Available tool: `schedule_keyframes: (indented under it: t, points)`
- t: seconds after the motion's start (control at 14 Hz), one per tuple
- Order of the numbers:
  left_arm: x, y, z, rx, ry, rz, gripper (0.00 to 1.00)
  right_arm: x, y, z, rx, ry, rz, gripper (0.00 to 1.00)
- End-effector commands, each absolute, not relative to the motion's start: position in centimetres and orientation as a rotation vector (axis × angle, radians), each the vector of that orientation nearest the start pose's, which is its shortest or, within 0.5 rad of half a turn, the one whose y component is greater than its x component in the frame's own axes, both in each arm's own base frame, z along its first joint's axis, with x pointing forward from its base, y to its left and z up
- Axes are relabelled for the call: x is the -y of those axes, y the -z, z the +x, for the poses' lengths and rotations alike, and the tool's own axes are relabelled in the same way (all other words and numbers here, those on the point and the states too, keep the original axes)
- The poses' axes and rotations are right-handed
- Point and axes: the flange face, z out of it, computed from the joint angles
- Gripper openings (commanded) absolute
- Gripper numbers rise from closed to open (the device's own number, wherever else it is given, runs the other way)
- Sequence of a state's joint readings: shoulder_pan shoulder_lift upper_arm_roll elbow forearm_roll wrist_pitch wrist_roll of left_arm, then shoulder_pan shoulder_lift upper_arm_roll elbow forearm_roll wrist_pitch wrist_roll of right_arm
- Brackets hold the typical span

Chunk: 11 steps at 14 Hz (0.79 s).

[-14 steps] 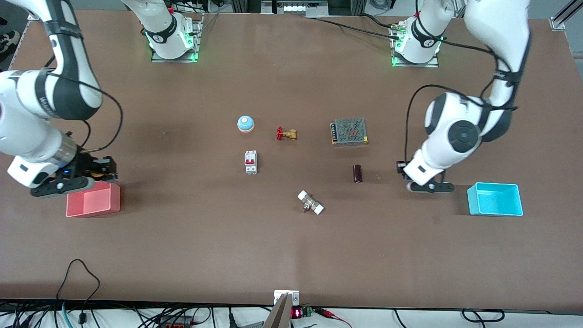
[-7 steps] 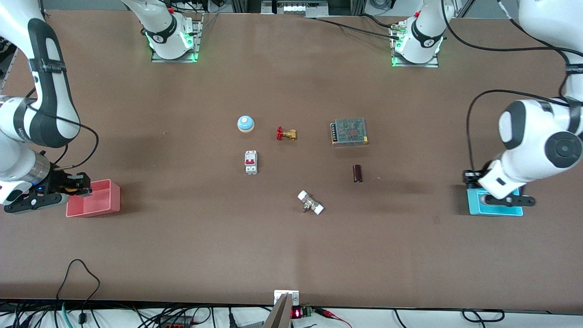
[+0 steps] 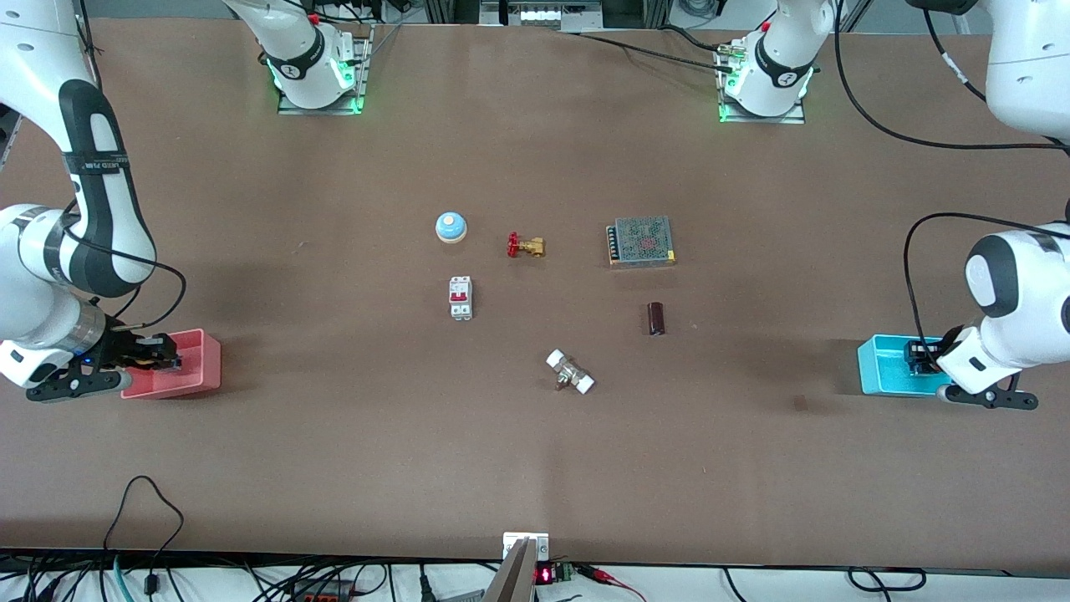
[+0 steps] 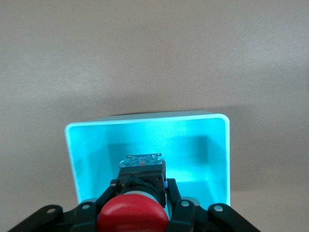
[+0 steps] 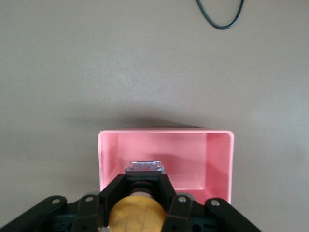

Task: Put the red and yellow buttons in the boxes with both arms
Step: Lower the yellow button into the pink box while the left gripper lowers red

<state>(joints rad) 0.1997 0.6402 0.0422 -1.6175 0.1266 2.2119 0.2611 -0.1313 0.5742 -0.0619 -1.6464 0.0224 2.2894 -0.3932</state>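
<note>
My left gripper (image 3: 919,359) hangs over the cyan box (image 3: 882,368) at the left arm's end of the table. In the left wrist view the gripper (image 4: 141,186) is shut on the red button (image 4: 133,215), held above the inside of the cyan box (image 4: 145,118). My right gripper (image 3: 155,355) hangs over the edge of the pink box (image 3: 201,364) at the right arm's end. In the right wrist view the gripper (image 5: 144,186) is shut on the yellow button (image 5: 135,217), held over the pink box (image 5: 183,150). Both boxes look empty inside.
In the middle of the table lie a blue dome bell (image 3: 450,227), a red-handled brass valve (image 3: 525,246), a white circuit breaker (image 3: 461,298), a meshed power supply (image 3: 641,242), a dark cylinder (image 3: 656,318) and a white fitting (image 3: 570,372). A black cable (image 5: 219,17) lies near the pink box.
My left gripper moved with the red button from beside the cyan box to over it. My right gripper shifted toward its table end and settled over the pink box's edge with the yellow button.
</note>
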Motion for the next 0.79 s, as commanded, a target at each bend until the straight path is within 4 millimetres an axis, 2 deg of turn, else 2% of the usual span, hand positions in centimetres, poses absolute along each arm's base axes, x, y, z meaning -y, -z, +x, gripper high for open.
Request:
schedule_keyframes:
  t: [0.0, 0.43, 0.5, 0.64, 0.71]
  points:
    - [-16.9, -23.1, 67.2, -0.199, -0.132, -3.021, 0.16, 13.1, -28.0, 68.8, 0.334, 0.158, -3.149, 0.20]
    - [-16.8, -20.8, 66.7, -0.205, -0.181, -3.030, 0.20, 14.9, -26.1, 68.7, 0.347, 0.172, -3.152, 0.21]
    - [-16.8, -20.8, 66.7, -0.205, -0.181, -3.030, 0.24, 15.0, -25.8, 68.6, 0.335, 0.168, -3.147, 0.21]
    - [-16.8, -20.8, 66.7, -0.207, -0.181, -3.030, 0.47, 15.0, -25.2, 68.5, 0.302, 0.165, -3.127, 0.22]
    - [-16.8, -20.9, 66.7, -0.207, -0.178, -3.030, 0.55, 15.0, -25.1, 68.4, 0.303, 0.164, -3.124, 0.22]
